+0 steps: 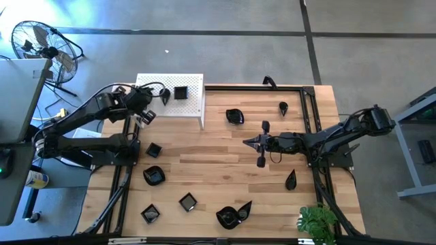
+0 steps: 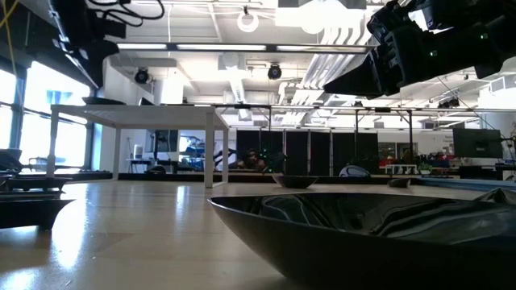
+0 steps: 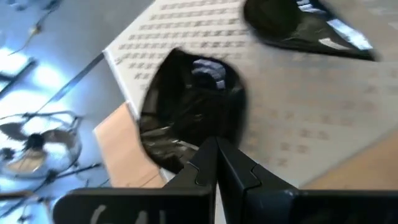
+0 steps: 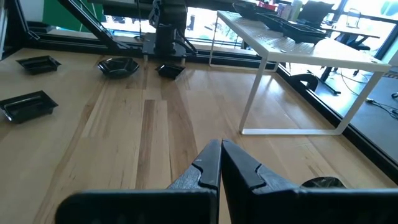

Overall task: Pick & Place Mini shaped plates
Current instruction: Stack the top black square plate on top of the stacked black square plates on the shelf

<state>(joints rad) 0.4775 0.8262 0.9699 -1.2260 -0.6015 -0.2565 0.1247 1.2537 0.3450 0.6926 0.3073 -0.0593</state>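
**Left fingers pinch a dish over the white stand; right arm waits mid-table**

Your left gripper point(image 3: 214, 163) hangs above the white perforated rectangular stand point(image 1: 194, 112), and its two dark fingers are closed together on the near rim of a glossy black rounded mini plate point(image 3: 189, 109). That plate lies straight ahead of the fingertips, spreading away from them over the stand's top, so lowering it there looks like the step in hand. A second glossy black teardrop plate point(image 3: 305, 28) sits further ahead and to one side, its long axis running across the line of your fingers; keep apart from it.

Your right gripper point(image 1: 253, 142) rests over bare wood at mid-table, fingers together on nothing. The nearest loose dish to it is the glossy black wavy plate point(image 1: 235, 116), just beyond its tips.
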